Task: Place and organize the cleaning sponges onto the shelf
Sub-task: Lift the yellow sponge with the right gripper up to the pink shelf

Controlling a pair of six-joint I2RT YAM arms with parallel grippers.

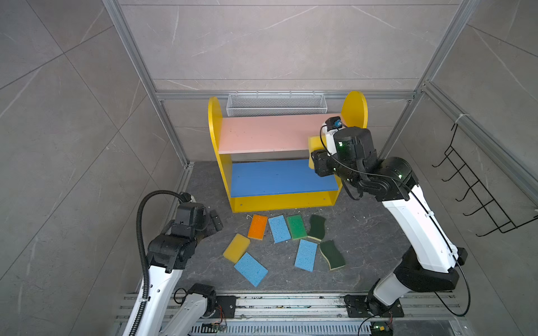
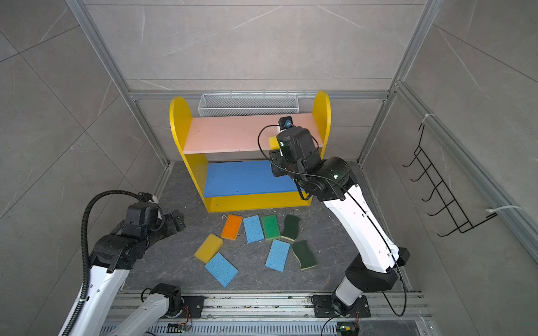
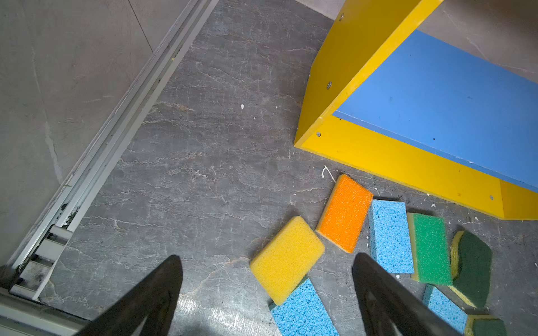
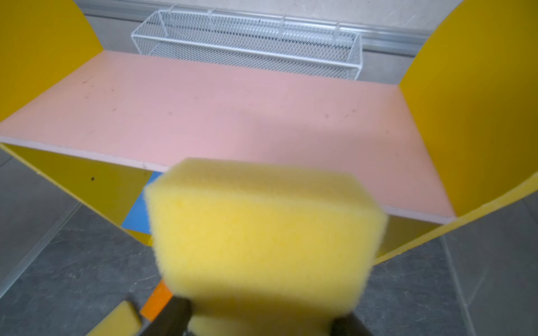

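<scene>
eight sponges lie flat on the dark floor. the ninth, a thick yellow sponge, is pinched at its near end by the right claw, jaws part closed on it. straight ahead of that claw is the shelf. the held sponge sits at the front edge of the pink board, close to the right side panel; can't tell if it touches the board. the white mesh basket is further ahead of the claw, behind the shelf. the blue board is below the claw. the black wire rack is well off to the claw's right, on the wall. the left claw hangs well above the floor, jaws spread wide, gripping nothing. nearest ahead of it is the second yellow sponge, touching a light blue sponge. further ahead of the left claw, a row lies just in front of the shelf base: orange sponge, second light blue sponge, bright green sponge, wavy dark green sponge, side by side. furthest from the left claw, on the side of that row away from the shelf, are the third light blue sponge and second wavy dark green sponge, just beside each other. all the floor sponges are well below and behind the right claw.
</scene>
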